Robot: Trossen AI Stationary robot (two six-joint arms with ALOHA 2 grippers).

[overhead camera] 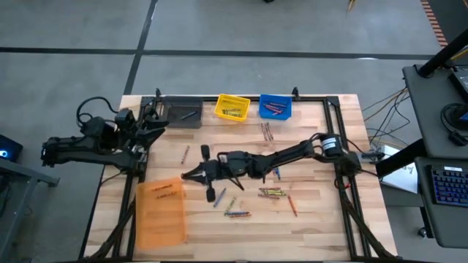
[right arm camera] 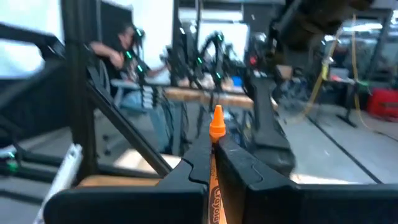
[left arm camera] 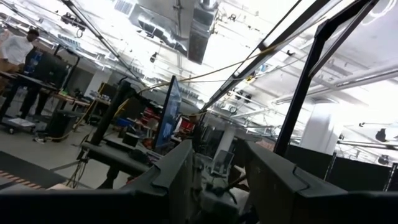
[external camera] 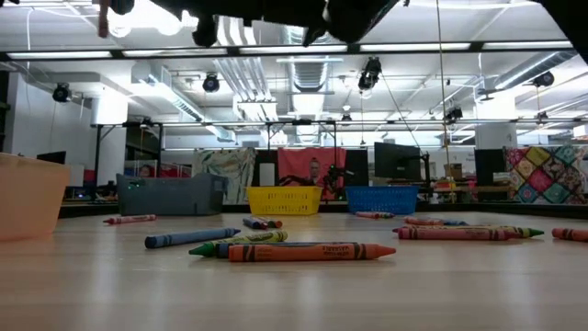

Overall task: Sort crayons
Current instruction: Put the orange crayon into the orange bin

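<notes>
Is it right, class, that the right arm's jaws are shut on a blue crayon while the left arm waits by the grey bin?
Not quite: the crayon is orange, not blue. The right wrist view shows its orange tip poking out between the shut jaws of the right gripper. The rest holds: in the high view the left gripper waits by the grey bin.

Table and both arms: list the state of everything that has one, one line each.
Right gripper: shut on an orange crayon, above the table's middle.
Left gripper: open, empty, parked at the left edge.
Yellow bin: holds crayons.
Blue bin: holds crayons.
Loose crayons: lying flat on the table.
</notes>
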